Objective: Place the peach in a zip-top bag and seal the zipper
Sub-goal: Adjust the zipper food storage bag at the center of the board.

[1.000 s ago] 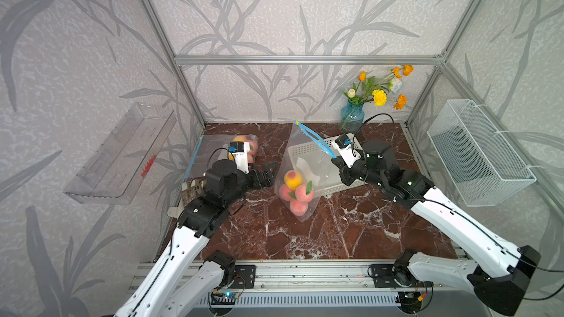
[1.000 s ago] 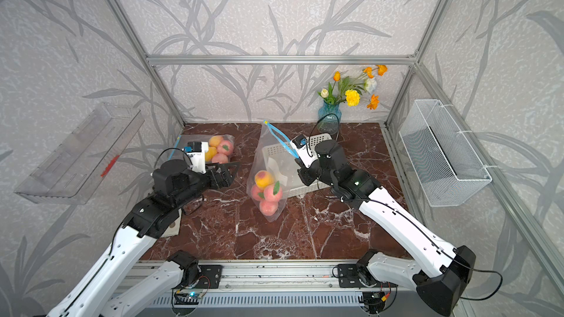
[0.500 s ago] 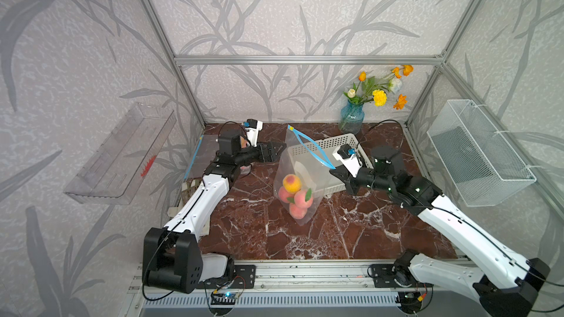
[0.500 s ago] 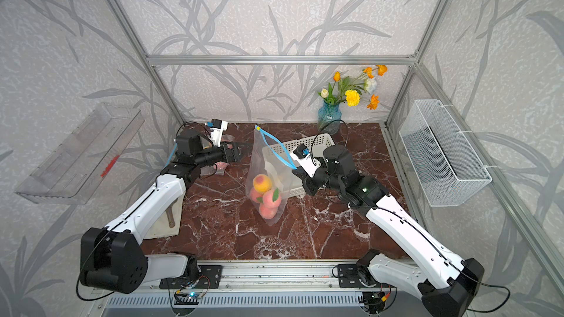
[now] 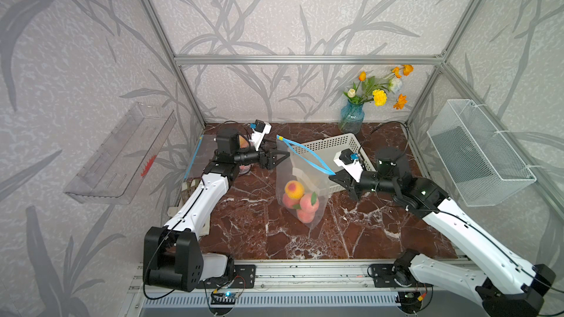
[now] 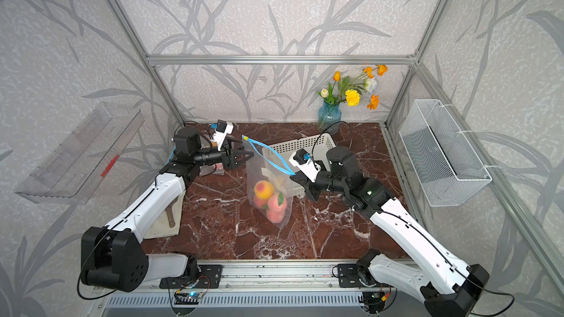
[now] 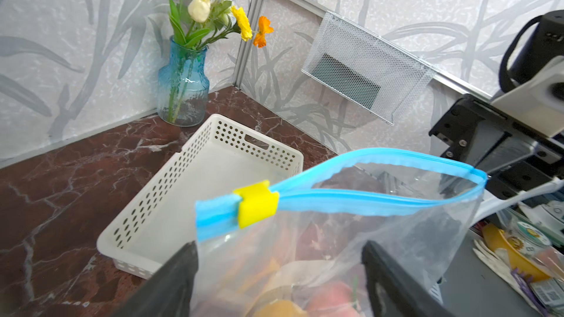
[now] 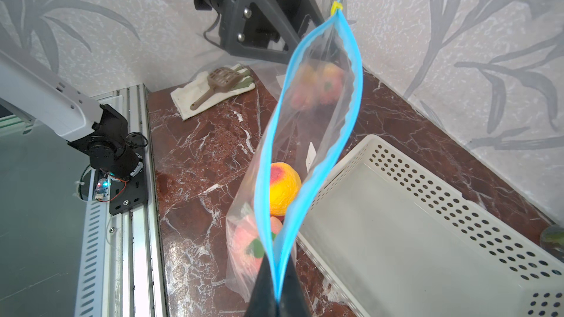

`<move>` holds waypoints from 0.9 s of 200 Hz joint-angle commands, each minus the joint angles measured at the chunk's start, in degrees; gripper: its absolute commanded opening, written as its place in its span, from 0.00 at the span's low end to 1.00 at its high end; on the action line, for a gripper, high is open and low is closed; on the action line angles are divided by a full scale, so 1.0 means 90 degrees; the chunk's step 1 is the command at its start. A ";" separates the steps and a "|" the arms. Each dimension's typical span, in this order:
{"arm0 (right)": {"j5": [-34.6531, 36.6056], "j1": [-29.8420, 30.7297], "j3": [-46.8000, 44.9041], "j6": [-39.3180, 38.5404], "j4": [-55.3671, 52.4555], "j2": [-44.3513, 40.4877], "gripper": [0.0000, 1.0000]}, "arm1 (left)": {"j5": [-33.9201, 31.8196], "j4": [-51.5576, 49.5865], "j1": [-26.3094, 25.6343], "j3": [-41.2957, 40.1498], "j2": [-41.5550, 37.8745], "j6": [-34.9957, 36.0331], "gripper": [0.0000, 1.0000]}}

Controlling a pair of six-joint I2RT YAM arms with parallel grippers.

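A clear zip-top bag (image 5: 305, 178) with a blue zipper (image 8: 265, 178) hangs upright over the marble table in both top views. Its mouth gapes, and several peaches (image 5: 294, 189) lie inside it. My right gripper (image 8: 276, 295) is shut on one end of the zipper and holds the bag up (image 6: 294, 175). A yellow slider (image 7: 258, 203) sits at the other end. My left gripper (image 7: 279, 248) is open just below that slider, one finger on each side of the bag's upper corner (image 5: 282, 156).
A white perforated basket (image 5: 331, 144) stands behind the bag, with a blue vase of flowers (image 5: 351, 117) beyond it. A wire basket (image 5: 476, 154) hangs on the right wall, a clear shelf (image 5: 122, 154) on the left. A cloth with a brown scoop (image 8: 213, 89) lies at the left edge.
My left arm has swung back and in toward the slider end of the bag, and its jaws have narrowed a little. The right gripper has kept its hold and shifted the bag slightly.
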 commanded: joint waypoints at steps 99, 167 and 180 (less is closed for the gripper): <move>0.1778 -0.0029 0.0352 -0.0200 -0.0051 -0.0108 0.00 | 0.0702 0.0236 0.0177 -0.0441 -0.0771 0.0637 0.24; 0.1647 -0.0040 0.0236 -0.0012 -0.0092 -0.0208 0.09 | 0.0698 0.0063 0.0246 -0.0454 -0.1021 0.0806 0.00; 0.1604 -0.0038 0.0366 0.0159 -0.0175 -0.0186 0.42 | 0.0708 -0.0025 0.0245 -0.0411 -0.1045 0.0820 0.00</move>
